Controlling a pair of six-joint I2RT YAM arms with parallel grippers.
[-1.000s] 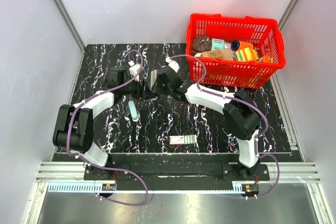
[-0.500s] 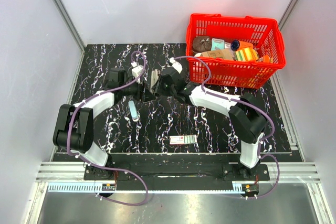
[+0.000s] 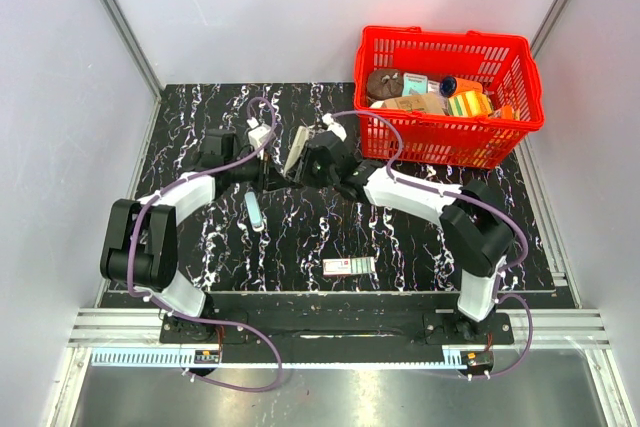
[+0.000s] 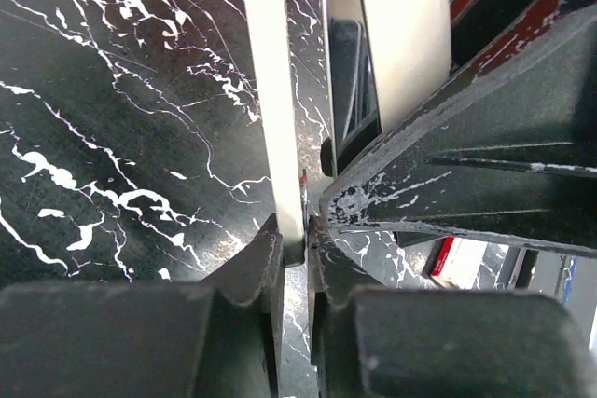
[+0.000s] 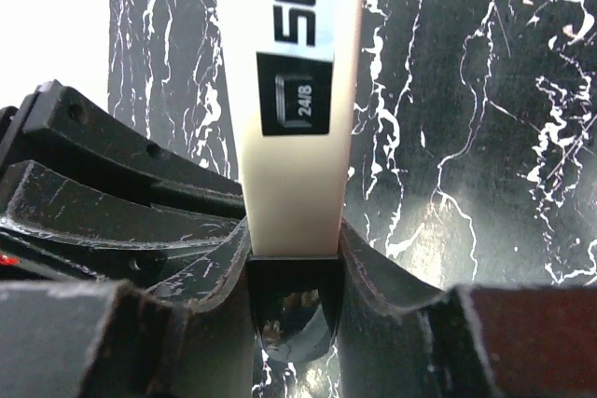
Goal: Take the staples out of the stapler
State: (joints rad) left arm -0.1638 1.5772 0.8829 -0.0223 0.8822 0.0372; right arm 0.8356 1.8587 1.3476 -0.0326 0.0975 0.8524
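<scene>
The black white-veined table carries a red basket, a pale tube and a small labelled box.

Red basket, pale tube and labelled box sit on marbled table.

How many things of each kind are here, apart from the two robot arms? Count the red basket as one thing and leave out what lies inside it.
stapler: 1
pale tube: 1
flat labelled box: 1
red basket: 1
Total: 4
</scene>
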